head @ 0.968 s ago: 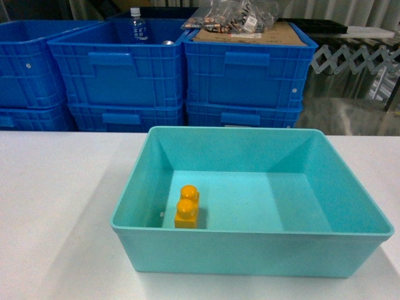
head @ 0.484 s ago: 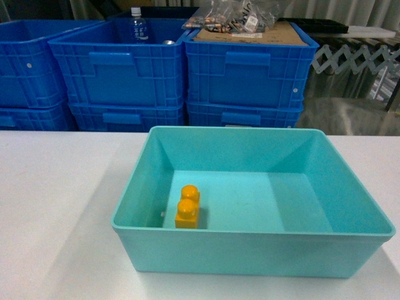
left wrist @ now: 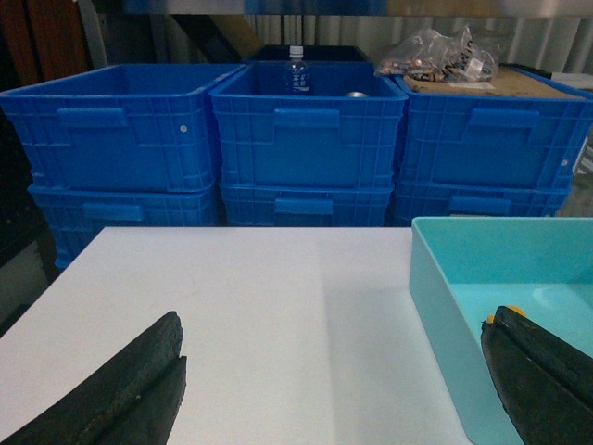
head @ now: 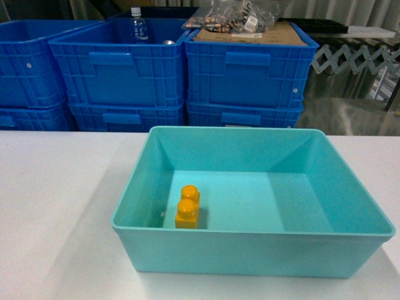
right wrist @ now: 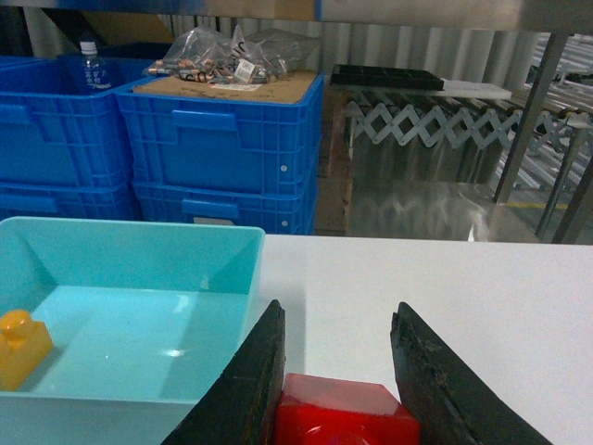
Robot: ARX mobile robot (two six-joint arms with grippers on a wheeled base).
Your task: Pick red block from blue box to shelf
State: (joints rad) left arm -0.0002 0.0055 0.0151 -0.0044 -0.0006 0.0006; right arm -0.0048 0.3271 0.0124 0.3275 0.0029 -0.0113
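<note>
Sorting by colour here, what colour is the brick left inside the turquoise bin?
Orange-yellow brick, clearest in the head view, near the bin's front-left corner.

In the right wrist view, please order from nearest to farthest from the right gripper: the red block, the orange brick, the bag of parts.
1. red block: between the right gripper fingers.
2. orange brick: left, inside the blue box.
3. bag of parts: far back, on the dark blue crate.

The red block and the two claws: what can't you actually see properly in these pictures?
- Red block: the right wrist view's bottom edge cuts it off; the head view misses it entirely.
- Right gripper: fingertips in frame, but the grip cannot be confirmed.
- Left gripper: only its dark fingers show, at the frame's bottom.
- Orange brick: mostly hidden behind a left finger.
- Bottle label: too small to read.
</note>
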